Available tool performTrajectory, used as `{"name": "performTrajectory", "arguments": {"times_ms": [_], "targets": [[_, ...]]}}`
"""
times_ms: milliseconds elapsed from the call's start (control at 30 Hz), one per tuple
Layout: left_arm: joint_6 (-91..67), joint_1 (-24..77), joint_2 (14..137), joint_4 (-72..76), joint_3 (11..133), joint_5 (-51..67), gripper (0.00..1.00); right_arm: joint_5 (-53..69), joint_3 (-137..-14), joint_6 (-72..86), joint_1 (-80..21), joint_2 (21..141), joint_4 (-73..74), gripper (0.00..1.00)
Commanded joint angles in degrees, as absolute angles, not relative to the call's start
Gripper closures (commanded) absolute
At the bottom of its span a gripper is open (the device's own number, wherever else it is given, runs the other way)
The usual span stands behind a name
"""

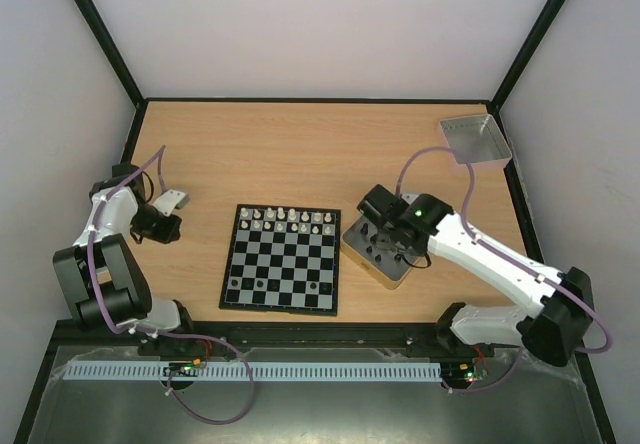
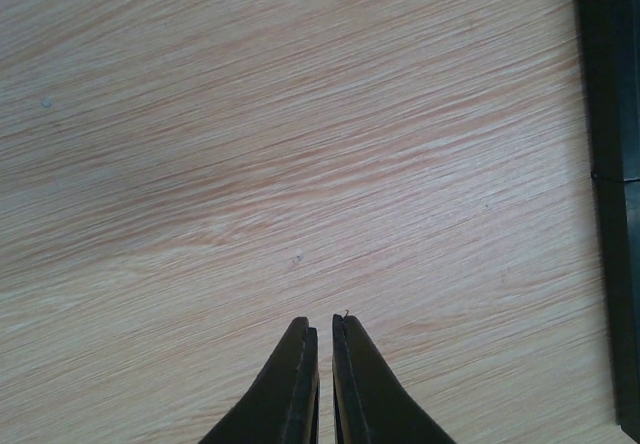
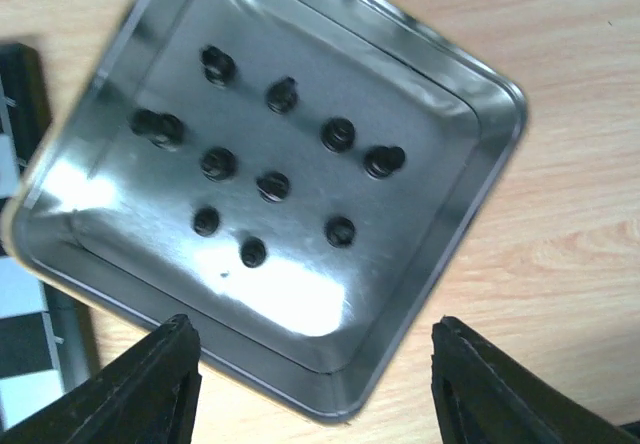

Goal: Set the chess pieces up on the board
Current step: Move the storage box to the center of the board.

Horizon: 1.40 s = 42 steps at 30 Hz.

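The board lies mid-table. White chess pieces fill its two far rows, and a few black ones stand on the near rows. Right of it a shallow metal tin holds several black pieces, most of them standing. My right gripper hangs above the tin's near corner, open, nothing between its fingers. A strip of the board shows at the left edge of the right wrist view. My left gripper is shut and empty over bare wood, well left of the board.
A grey square tray sits at the back right corner. Black frame rails border the table, and the board's edge runs down the right side of the left wrist view. White walls enclose the workspace.
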<state>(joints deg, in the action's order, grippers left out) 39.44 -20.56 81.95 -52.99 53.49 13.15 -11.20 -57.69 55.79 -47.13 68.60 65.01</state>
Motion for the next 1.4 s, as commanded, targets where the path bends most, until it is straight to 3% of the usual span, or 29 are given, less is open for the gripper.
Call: {"name": "performTrajectory", "arguments": {"times_ms": [0, 167, 333, 533, 933, 1367], "targets": [[39.39, -20.85, 81.24, -53.19, 52.39, 14.16, 0.93, -13.63, -64.34, 54.01, -46.69, 74.45, 65.20, 0.39], [38.89, -20.89, 80.10, -53.34, 52.59, 14.03, 0.93, -3.44, -72.22, 50.99, -42.67, 82.86, 57.88, 0.42], [37.88, -20.87, 79.07, -53.13, 52.06, 13.84, 0.93, 5.79, -78.08, 50.32, -36.78, 90.54, 53.42, 0.55], [37.49, -20.88, 77.84, -53.46, 51.89, 14.06, 0.93, 6.43, -84.79, 49.05, -34.99, 99.88, 55.05, 0.58], [36.33, -20.93, 77.89, -53.42, 52.56, 15.05, 0.93, 11.15, -75.62, 52.08, -28.31, 98.43, 50.44, 0.60], [36.41, -20.91, 77.32, -53.11, 51.49, 14.76, 0.93, 8.03, -79.16, 46.78, -28.21, 105.41, 51.09, 0.64]]}}
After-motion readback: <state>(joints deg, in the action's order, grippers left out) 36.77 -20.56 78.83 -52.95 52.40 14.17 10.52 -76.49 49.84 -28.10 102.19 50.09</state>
